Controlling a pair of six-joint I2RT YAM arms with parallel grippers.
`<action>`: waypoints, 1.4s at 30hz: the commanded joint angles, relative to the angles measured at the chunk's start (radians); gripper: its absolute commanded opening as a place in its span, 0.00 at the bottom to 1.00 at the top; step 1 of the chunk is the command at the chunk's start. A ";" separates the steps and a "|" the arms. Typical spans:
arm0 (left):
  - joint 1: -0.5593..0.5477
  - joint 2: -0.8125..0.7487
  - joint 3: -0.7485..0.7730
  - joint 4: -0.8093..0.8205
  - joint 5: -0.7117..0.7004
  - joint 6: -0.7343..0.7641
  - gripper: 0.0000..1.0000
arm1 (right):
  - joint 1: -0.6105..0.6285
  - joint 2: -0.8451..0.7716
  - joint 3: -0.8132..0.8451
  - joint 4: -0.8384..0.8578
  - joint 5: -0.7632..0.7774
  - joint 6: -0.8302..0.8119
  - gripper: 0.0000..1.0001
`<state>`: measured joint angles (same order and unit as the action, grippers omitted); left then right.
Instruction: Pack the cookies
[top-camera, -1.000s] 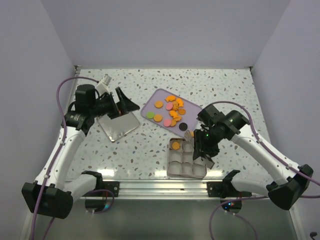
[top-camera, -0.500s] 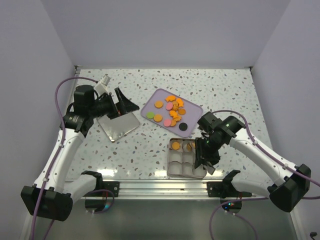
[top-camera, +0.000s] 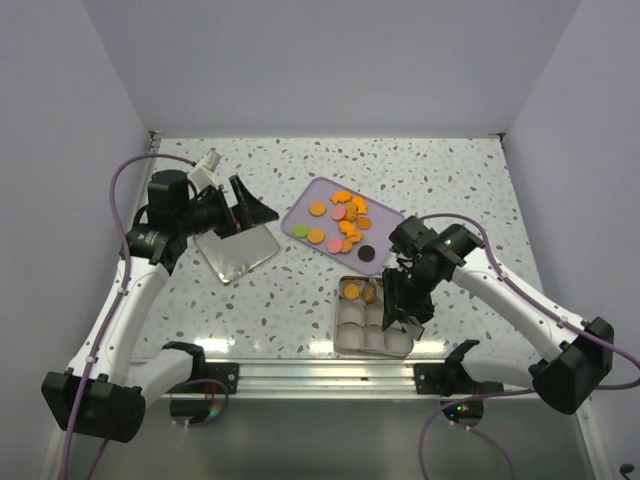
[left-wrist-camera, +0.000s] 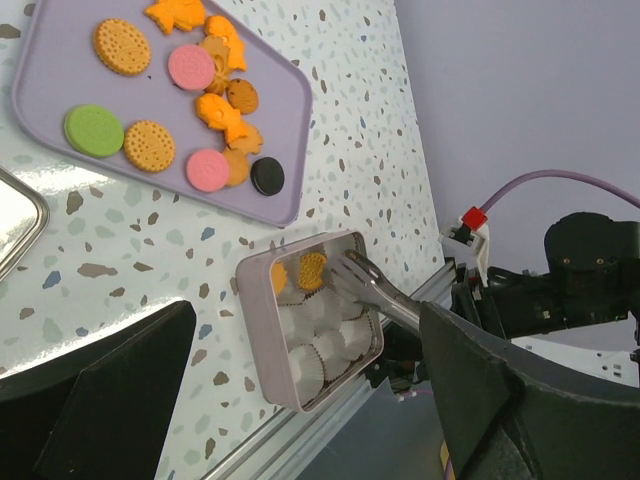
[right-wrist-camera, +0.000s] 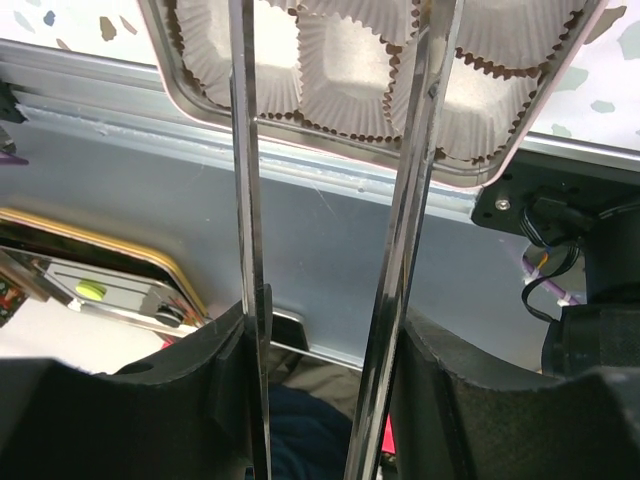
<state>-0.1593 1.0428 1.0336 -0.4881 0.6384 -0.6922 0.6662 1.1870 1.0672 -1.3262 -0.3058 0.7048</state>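
Right gripper clamped on metal tongs, blades apart above the tin, whose paper cups look too narrow for bare jaws; two orange cookies sit in far cups, the others on the lilac tray. Left gripper, jaws apart, hovers near the lid

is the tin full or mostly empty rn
Mostly empty. The tin holds two orange cookies in its far row; the other paper cups in view are bare white. The tongs cover one corner.
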 joint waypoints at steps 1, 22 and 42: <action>-0.003 -0.020 0.005 0.014 -0.002 0.008 1.00 | 0.000 0.006 0.063 -0.013 -0.010 -0.008 0.49; -0.003 0.014 0.042 0.011 -0.013 0.023 1.00 | -0.002 0.331 0.565 -0.107 0.045 -0.100 0.51; -0.003 -0.004 0.048 -0.035 -0.028 0.045 1.00 | -0.045 0.528 0.418 0.116 0.030 -0.126 0.49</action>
<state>-0.1593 1.0458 1.0397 -0.5129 0.6125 -0.6815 0.6319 1.7077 1.5017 -1.2720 -0.2531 0.5903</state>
